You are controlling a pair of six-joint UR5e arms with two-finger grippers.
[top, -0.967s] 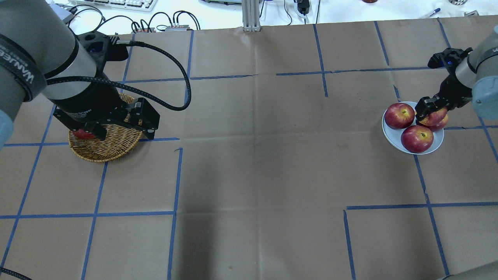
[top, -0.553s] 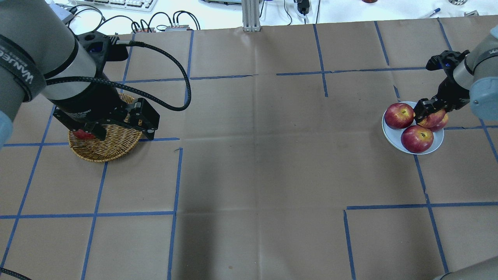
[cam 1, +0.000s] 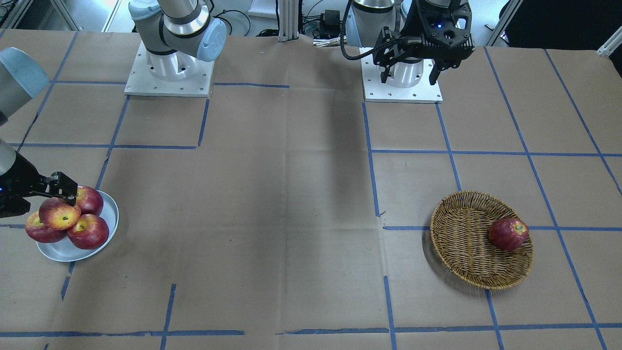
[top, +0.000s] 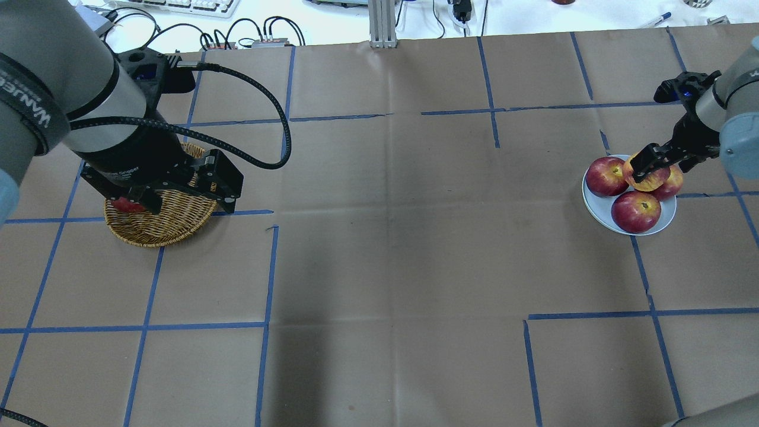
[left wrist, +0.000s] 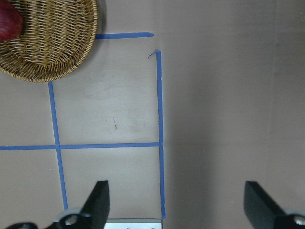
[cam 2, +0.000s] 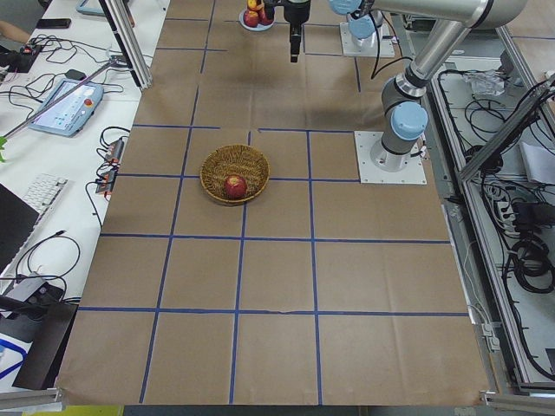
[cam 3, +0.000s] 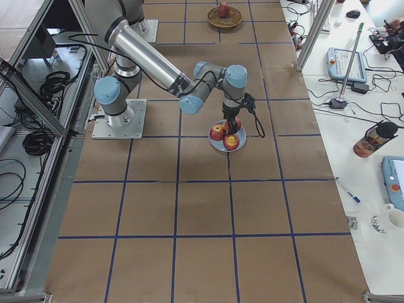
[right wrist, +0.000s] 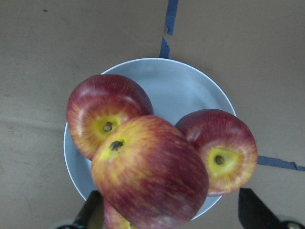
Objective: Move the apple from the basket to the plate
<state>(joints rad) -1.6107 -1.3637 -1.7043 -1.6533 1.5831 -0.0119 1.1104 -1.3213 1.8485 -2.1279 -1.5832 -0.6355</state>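
The pinkish-red apple with the wide yellow blush rests on top of three darker apples on the pale plate. It also shows in the front view and the overhead view. My right gripper hovers just above it, open, its fingers spread to either side. In the front view the right gripper is at the apple's top. The wicker basket holds one dark red apple. My left gripper is open and empty, held high near the basket.
The plate sits near the table's right edge, the basket at the left. Brown paper with blue tape lines covers the table. Cables and a keyboard lie beyond the far edge.
My right gripper has let go of the blushed apple and lifted slightly; the apple now lies on the other apples with its yellow side up. The left arm has not moved.
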